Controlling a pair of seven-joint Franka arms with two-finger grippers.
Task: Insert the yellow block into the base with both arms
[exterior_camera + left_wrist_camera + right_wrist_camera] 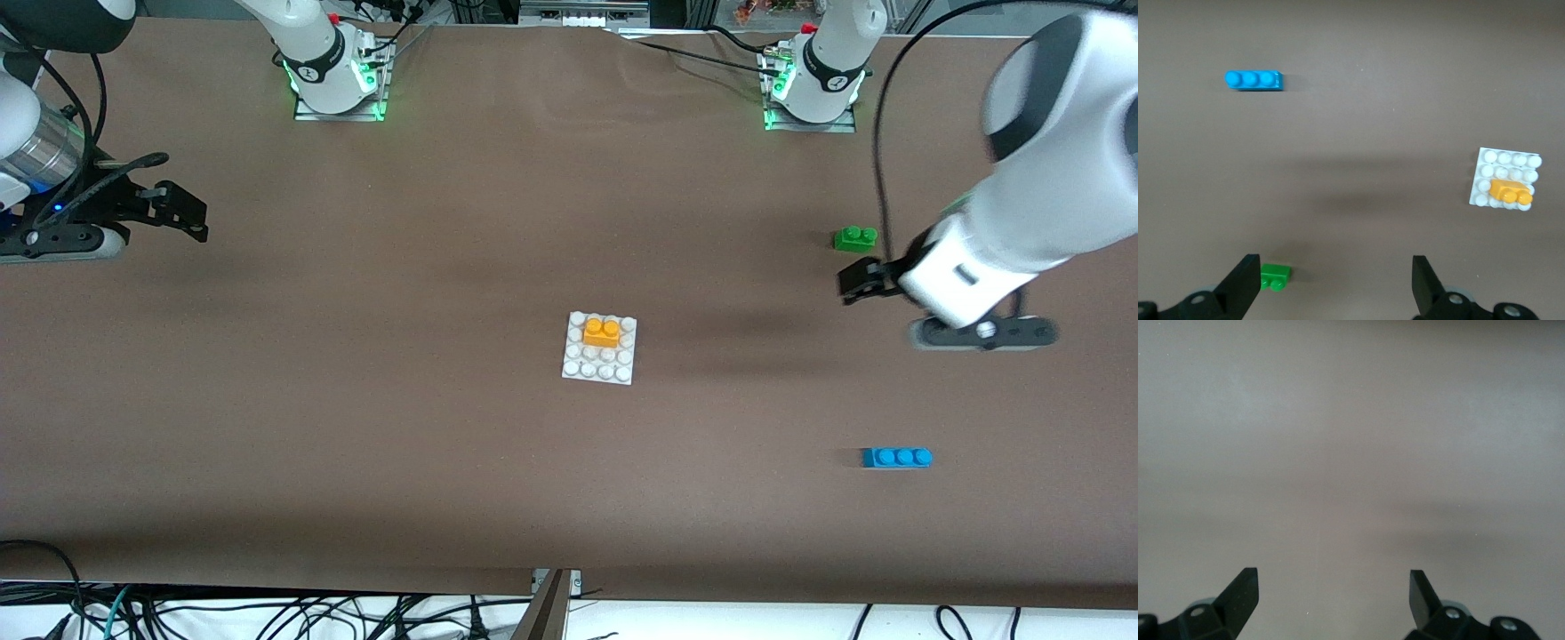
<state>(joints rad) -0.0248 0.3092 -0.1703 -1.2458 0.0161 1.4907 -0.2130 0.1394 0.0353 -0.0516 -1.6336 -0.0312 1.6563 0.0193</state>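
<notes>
Both sets of jaws stand wide apart and hold nothing. The left gripper (861, 283) hangs over the bench (356, 427) at the left arm's end, just beside the green 2-stud brick (855, 237); the right gripper (182, 213) hangs over bare bench at the right arm's end, well apart from every brick. The yellow block (602, 332) sits on the base (578, 369), a white plate with a 4 by 4 grid of studs at mid-bench, covering 2 studs in the row second from the plate's edge farthest from the front camera. It looks level and seated, though how firmly it is pressed down cannot be told. The insertion looks done, with both arms drawn off to wait. If anything is left, it calls only for a check that the block is pressed home. The blue 3-stud brick (897, 457) lies nearer the front camera, untouched
</notes>
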